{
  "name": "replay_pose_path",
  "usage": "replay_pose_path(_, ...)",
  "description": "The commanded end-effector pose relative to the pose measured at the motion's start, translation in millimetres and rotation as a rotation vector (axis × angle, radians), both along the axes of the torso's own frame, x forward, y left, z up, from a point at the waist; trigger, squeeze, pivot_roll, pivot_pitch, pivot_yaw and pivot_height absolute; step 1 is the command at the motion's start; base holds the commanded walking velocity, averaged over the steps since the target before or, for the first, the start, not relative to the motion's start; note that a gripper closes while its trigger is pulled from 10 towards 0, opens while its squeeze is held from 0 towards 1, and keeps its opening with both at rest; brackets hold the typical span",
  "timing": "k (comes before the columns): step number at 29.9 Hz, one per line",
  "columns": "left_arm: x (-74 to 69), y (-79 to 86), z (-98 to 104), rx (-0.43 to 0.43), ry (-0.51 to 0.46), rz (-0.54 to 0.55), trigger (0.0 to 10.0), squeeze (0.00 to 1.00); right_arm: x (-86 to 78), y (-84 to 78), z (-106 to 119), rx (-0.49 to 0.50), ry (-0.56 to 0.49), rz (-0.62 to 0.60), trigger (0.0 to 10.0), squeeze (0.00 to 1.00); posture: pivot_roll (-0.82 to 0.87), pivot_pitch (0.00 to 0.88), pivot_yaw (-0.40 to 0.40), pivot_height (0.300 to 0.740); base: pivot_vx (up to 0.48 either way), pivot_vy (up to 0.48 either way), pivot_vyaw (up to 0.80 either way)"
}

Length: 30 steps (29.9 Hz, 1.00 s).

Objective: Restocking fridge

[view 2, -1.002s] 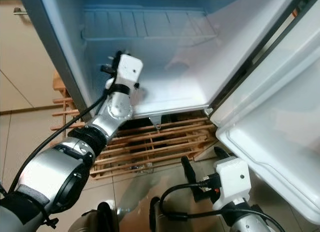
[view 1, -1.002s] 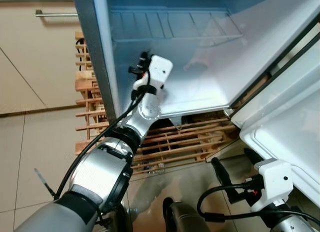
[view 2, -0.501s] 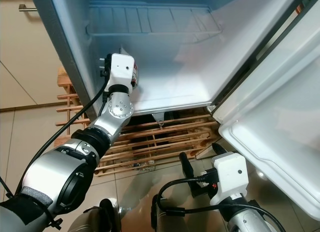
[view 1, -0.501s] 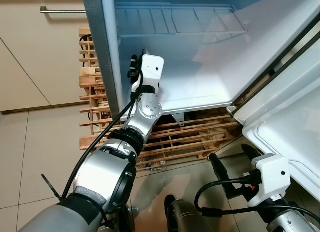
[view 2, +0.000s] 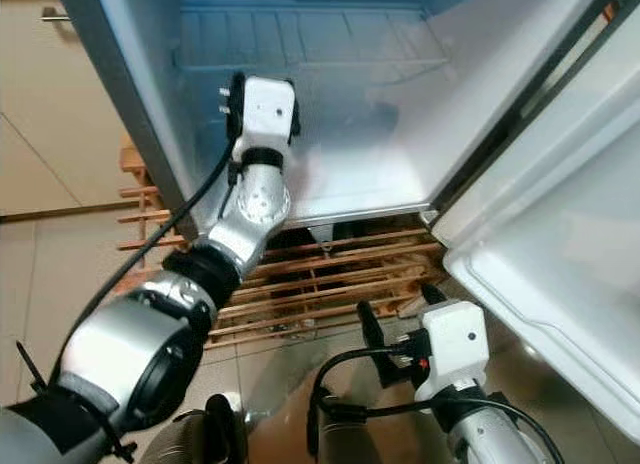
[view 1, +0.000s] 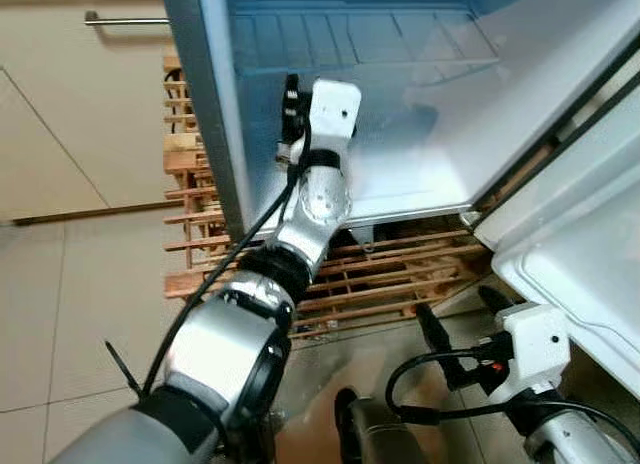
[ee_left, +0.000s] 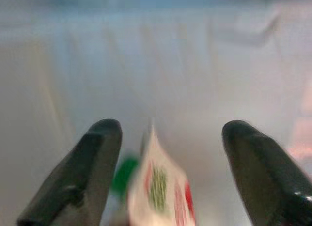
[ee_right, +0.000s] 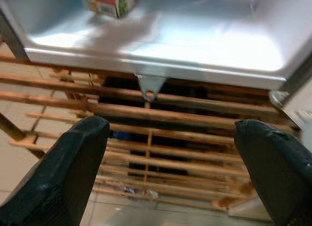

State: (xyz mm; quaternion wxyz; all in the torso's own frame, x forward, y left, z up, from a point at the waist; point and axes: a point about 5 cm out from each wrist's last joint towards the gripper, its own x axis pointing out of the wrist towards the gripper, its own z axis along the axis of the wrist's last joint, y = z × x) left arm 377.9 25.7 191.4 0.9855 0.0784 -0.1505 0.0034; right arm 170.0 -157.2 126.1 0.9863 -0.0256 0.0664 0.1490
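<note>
Inside the open fridge (view 1: 420, 174), low compartment: left arm reaches up and in from below, forearm rising steeply, white wrist block well past the fridge's front edge.
Left gripper (ee_left: 165, 153): fingers (ee_left: 92, 162) spread wide, closed on nothing; the carton sits between them, blurred.
Right gripper (ee_right: 170, 138): held low near the tiled floor (view 1: 60, 314), fingers (ee_right: 73, 158) spread apart, aimed at the wooden pallet and the fridge's lower edge.
Carton (ee_right: 109, 1): small juice-type box, white with red and green print, standing on the white fridge floor close to the front lip.
Fridge interior: pale, bluish; ribbed back wall (view 1: 350, 39) above.
Fridge door (view 1: 580, 254): swung open on the robot's right, white inner liner facing sideways.
Wooden pallet (view 1: 390, 279): slatted, under the fridge, also stacked along its left side.
Cabinet front (view 1: 70, 94): beige, with a metal bar handle (view 1: 125, 20).
</note>
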Motion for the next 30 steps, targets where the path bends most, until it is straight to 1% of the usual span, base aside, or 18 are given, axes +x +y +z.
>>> replay_pose_path(1, -18.2, -25.2, -14, -0.04, 0.045, -0.145, 10.0, 0.0, 4.0, -3.3, -6, -0.009, 0.007, -0.019, 10.0, 0.05, -0.37, 0.192, -0.046, 0.74, 0.0, 0.0, 0.0)
replay_pose_path(3, -21.8, -26.2, -15, -0.044, 0.04, -0.168, 10.0, 0.0, 6.6, -3.1, -7, -0.008, 0.003, -0.019, 10.0, 0.05, -0.36, 0.186, -0.044, 0.74, 0.0, 0.0, 0.0)
replay_pose_path(5, -33.3, -26.0, -13, -0.043, 0.008, -0.234, 10.0, 0.0, 14.0, -3.3, -10, -0.002, -0.008, -0.024, 10.0, 0.05, -0.32, 0.154, -0.033, 0.74, 0.0, 0.0, 0.0)
replay_pose_path(8, -44.4, -22.6, -10, -0.05, -0.013, -0.291, 10.0, 0.0, 20.5, -2.8, -12, 0.002, -0.018, -0.027, 10.0, 0.04, -0.3, 0.13, -0.024, 0.74, 0.0, 0.0, 0.0)
replay_pose_path(10, -63.0, -7.9, 9, -0.102, -0.099, -0.403, 10.0, 0.0, 29.6, -0.7, -13, 0.008, -0.042, -0.028, 10.0, 0.04, -0.27, 0.088, -0.011, 0.74, 0.0, 0.0, 0.0)
replay_pose_path(11, -63.0, -7.9, 9, -0.102, -0.099, -0.403, 10.0, 0.0, 29.6, -0.7, -13, 0.008, -0.042, -0.028, 10.0, 0.04, -0.27, 0.088, -0.011, 0.74, 0.0, 0.0, 0.0)
replay_pose_path(12, -75.5, -1.0, 15, -0.122, -0.126, -0.485, 10.0, 0.0, 33.3, -0.5, -13, 0.013, -0.053, -0.033, 10.0, 0.04, -0.27, 0.081, -0.008, 0.74, 0.0, 0.0, 0.0)
replay_pose_path(13, -84.0, 6.2, 16, -0.127, -0.125, -0.539, 10.0, 0.0, 37.3, -0.9, -14, 0.016, -0.061, -0.039, 10.0, 0.04, -0.25, 0.061, -0.003, 0.74, 0.0, 0.0, 0.0)
replay_pose_path(14, -90.6, 17.9, 4, -0.112, -0.073, -0.556, 10.0, 0.0, 41.8, -4.4, -16, 0.028, -0.073, -0.073, 10.0, 0.05, -0.23, 0.036, 0.002, 0.74, 0.0, 0.0, 0.0)
replay_pose_path(15, -93.8, 25.7, -5, -0.1, -0.031, -0.56, 10.0, 0.0, 45.7, -6.8, -17, 0.037, -0.08, -0.097, 10.0, 0.05, -0.22, 0.025, 0.004, 0.74, 0.0, 0.0, 0.0)
replay_pose_path(17, -100.4, 43.3, -27, -0.042, 0.038, -0.537, 10.0, 0.0, 55.0, -19.4, -26, 0.086, -0.057, -0.214, 10.0, 0.05, -0.2, 0.0, 0.006, 0.74, 0.0, 0.0, 0.0)
replay_pose_path(19, -108.8, 55.4, -41, -0.011, 0.071, -0.533, 10.0, 0.0, 59.6, -27.8, -29, 0.107, -0.051, -0.275, 10.0, 0.05, -0.19, 0.0, 0.011, 0.74, 0.0, 0.0, 0.0)
replay_pose_path(20, -116.6, 68.7, -45, 0.012, 0.076, -0.517, 10.0, 0.0, 61.3, -31.0, -29, 0.11, -0.061, -0.282, 10.0, 0.05, -0.19, 0.0, 0.019, 0.74, 0.0, 0.0, 0.0)
replay_pose_path(22, -121.2, 79.8, -41, 0.037, 0.066, -0.499, 10.0, 0.0, 61.6, -33.0, -28, 0.105, -0.068, -0.274, 10.0, 0.05, -0.18, 0.0, 0.014, 0.74, 0.0, 0.0, 0.0)
replay_pose_path(23, -122.0, 90.1, -37, 0.016, 0.065, -0.464, 10.0, 0.0, 61.1, -36.2, -28, 0.1, -0.072, -0.277, 10.0, 0.05, -0.17, 0.0, 0.009, 0.74, 0.0, 0.0, 0.0)
replay_pose_path(25, -123.2, 107.9, -30, -0.083, 0.091, -0.39, 10.0, 0.0, 60.7, -44.7, -30, 0.097, -0.068, -0.305, 10.0, 0.05, -0.15, 0.0, -0.005, 0.74, 0.0, 0.0, 0.0)
replay_pose_path(27, -124.9, 107.9, -33, -0.088, 0.117, -0.384, 10.0, 0.0, 64.6, -49.2, -33, 0.097, -0.063, -0.316, 10.0, 0.05, -0.14, 0.0, -0.014, 0.74, 0.0, 0.0, 0.0)
replay_pose_path(30, -113.2, 94.5, -42, -0.085, 0.151, -0.357, 10.0, 0.0, 75.9, -45.4, -32, 0.079, -0.089, -0.281, 10.0, 0.05, -0.15, 0.0, -0.017, 0.74, 0.0, 0.0, 0.0)
